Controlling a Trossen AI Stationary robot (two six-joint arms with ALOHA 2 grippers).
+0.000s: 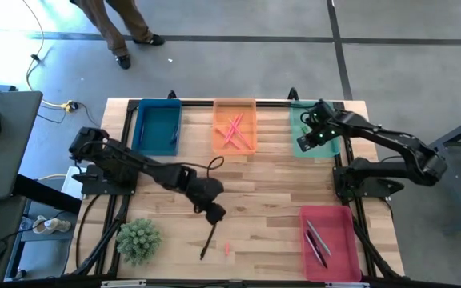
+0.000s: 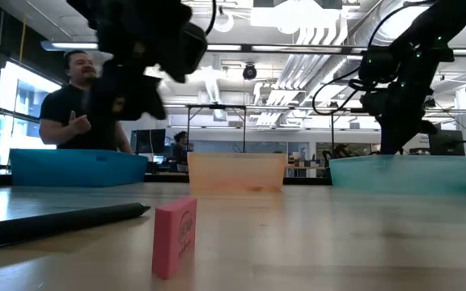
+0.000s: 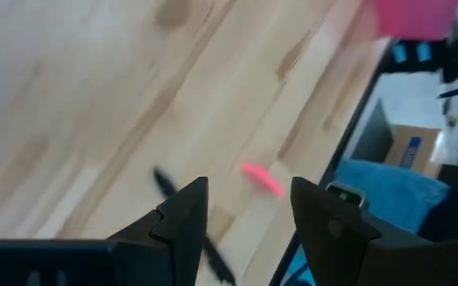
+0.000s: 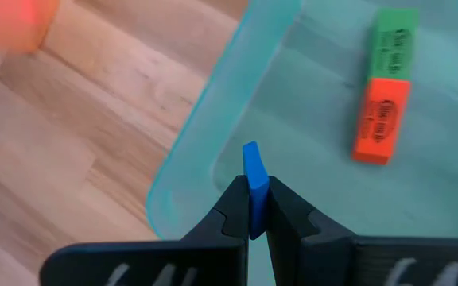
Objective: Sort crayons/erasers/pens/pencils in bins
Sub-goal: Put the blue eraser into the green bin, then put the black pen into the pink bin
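Two rectangular erasers, green [image 4: 393, 44] and orange [image 4: 381, 121], lay in the translucent teal bin [image 4: 213, 143]. Right tool [image 4: 250, 208] pinched a flat blue eraser [image 4: 253, 176] above it. Left tool [image 3: 245, 208] hung spread over the wood-grain desk [image 3: 94, 95].

wooden table [image 1: 270, 180] with four bins [image 1: 157, 126], black pen [image 1: 207, 241], pink eraser [image 1: 227, 250], green plant [image 1: 138, 240]

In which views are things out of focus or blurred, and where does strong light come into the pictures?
Low view: the pink eraser is fairly sharp, while the left arm is a dark blur and bright windows glare behind. Left wrist view: the black pen and the table are soft. Right wrist view: the blue eraser and the teal bin are clear. High view: sunlight falls on the floor.
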